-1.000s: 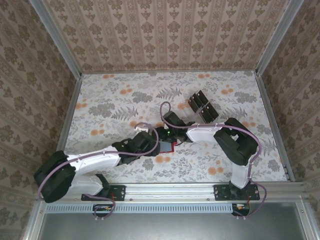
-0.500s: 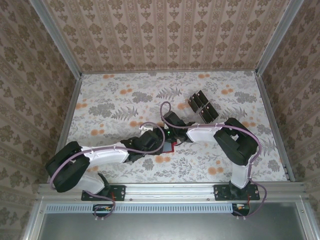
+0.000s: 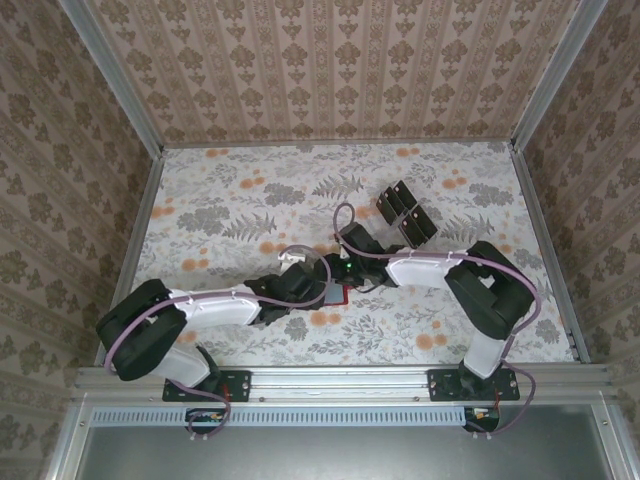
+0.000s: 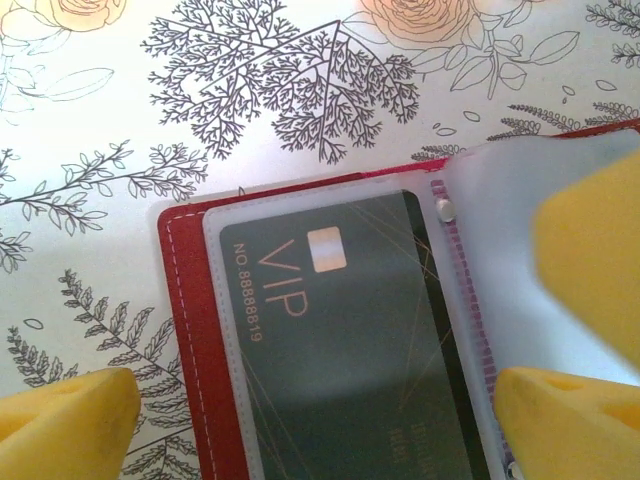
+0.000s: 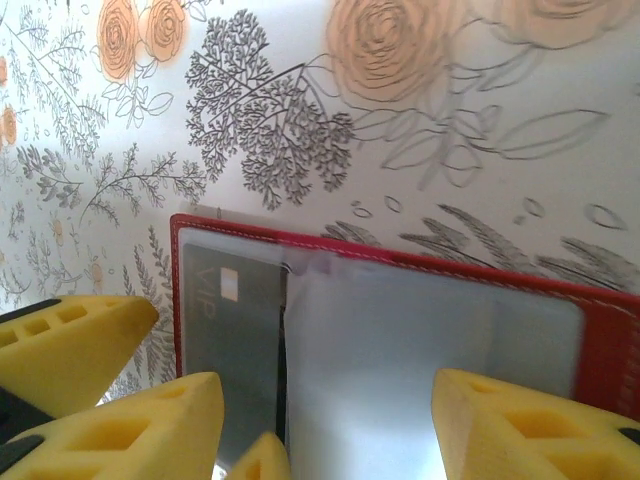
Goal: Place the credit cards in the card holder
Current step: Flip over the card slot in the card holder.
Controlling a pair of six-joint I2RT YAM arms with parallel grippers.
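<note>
Card holder (image 4: pixel 195 330) open: VIP credit card (image 4: pixel 340 330) sleeved; left claw (image 4: pixel 315 420), right claw (image 5: pixel 360 420) both spread, right arm (image 3: pixel 430 268) shifted rightward (remaining cards (image 3: pixel 405 212) await).

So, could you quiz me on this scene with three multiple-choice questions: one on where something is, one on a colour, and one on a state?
1. Where do the loose cards lie?
A) past the wallet, toward the far right of the table
B) at the near left corner
C) on top of the left arm

2. What colour is the wallet's cover?
A) blue
B) red
C) green

3. How is the wallet?
A) folded shut
B) lying open with a VIP card inside
C) standing on edge

Answers:
1 A: the top view shows the black pile up and right of the wallet.
2 B: red edges frame it in both wrist views.
3 B: the left wrist view shows the card lying in it, spread flat.
</note>
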